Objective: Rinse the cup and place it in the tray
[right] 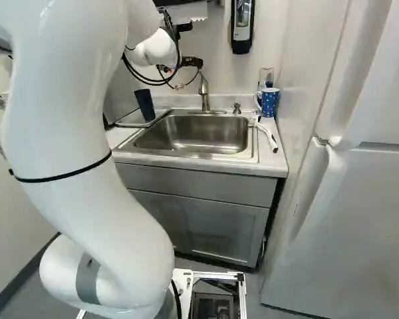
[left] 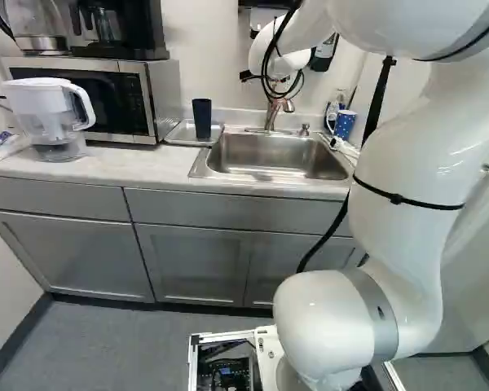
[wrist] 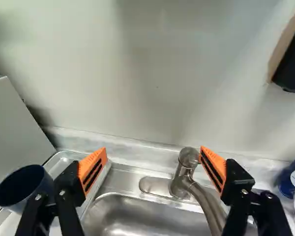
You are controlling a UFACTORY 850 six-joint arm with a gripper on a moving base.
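While its two fingers stand wide apart with nothing gripped between them, the tool (right: 179, 72) hangs above the back of the sink (left: 202, 166), near the tap (wrist: 179, 184). In the wrist view the orange pads (wrist: 92, 169) face each other across an open gap, and the right one lines up just beside the tap's top; whether it touches the tap I cannot tell.

To the left of the tap, outside the fingers, the dark blue cup (left: 202, 120) stands upright in the shallow metal tray (left: 178, 141). Its mouth faces up, but the inside is too dark to say whether it holds anything. The tray lies on the tabletop (left: 138, 165), just left of the sink and right of the microwave (left: 143, 102).

Over at the far right corner of the sink, a blue mug with white spots (right: 270, 103) stands upright near the wall, with a clear container (right: 266, 75) behind it. What is in either one, I cannot tell. A white-handled brush (right: 267, 134) lies nearer, along the sink's right edge.

Farther left, in front of the microwave, stands a white-topped pitcher (left: 45, 102) with a see-through lower part; its contents are unclear. On the microwave's top rests a glass pot (left: 34, 23).
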